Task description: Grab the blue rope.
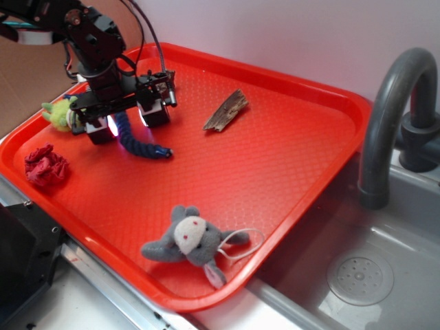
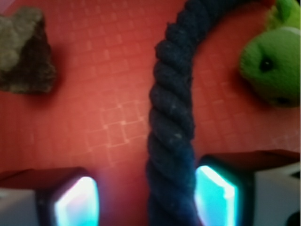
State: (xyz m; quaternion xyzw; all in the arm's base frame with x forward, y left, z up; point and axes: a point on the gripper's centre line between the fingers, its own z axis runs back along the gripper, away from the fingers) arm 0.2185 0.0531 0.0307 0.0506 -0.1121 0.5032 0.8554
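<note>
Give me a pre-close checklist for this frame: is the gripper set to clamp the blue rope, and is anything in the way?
1. Jaws open: ok. The gripper shows a clear gap between its pads in the wrist view.
2. Rope between the pads: ok. The blue rope runs through the gap.
3. Rope centred: not ok. It lies against the pad on the image right, with bare tray beside the other.
4. Green plush outside the gap: ok, beyond the pads.
5. Wood piece outside the gap: ok, well off to the side.
6. Pads low enough on the red tray: cannot tell.
</note>
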